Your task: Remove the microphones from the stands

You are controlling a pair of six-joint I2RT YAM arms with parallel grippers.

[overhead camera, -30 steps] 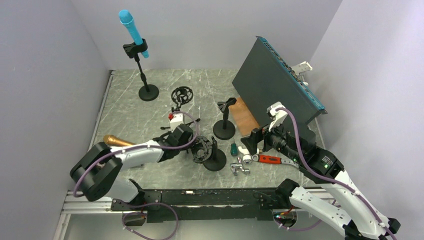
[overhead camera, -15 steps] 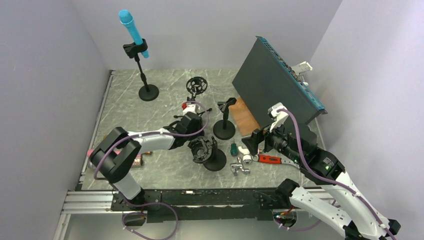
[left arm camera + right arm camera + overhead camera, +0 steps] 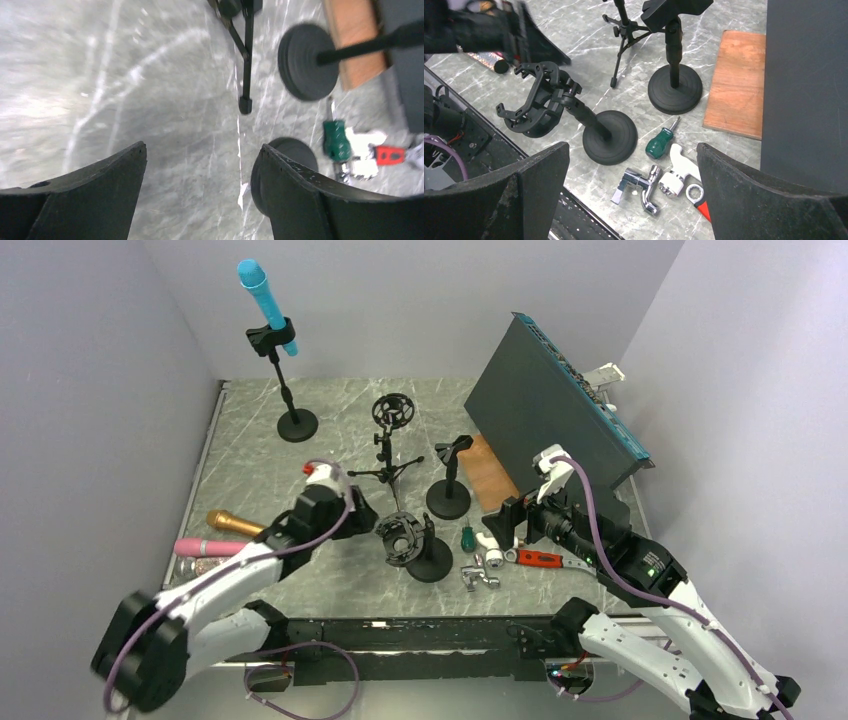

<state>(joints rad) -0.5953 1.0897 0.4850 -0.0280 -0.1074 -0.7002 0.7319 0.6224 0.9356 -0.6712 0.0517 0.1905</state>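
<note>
Blue microphone [image 3: 262, 295]: sits tilted in the clip of the tall stand [image 3: 288, 390] at the back left of the desk [image 3: 250, 460], head up and to the left; neither arm is touching it.
Left hand [image 3: 358, 512]: fingers spread apart with nothing between them, low over the desk just left of the shock-mount stand [image 3: 412, 545], well apart from the blue microphone.
Right hand [image 3: 497, 525]: fingers apart and holding nothing, above the small tools on the right of the desk.
Gold microphone [image 3: 232, 524]: lies flat near the left edge, with a pink microphone [image 3: 205, 546] just in front of it.
Middle of desk: a tripod stand [image 3: 390, 445] carrying a round shock mount, and a short clip stand [image 3: 450, 485] beside it.
Small tools: a green screwdriver [image 3: 659, 142] beside a chrome fitting [image 3: 640, 186].
</note>
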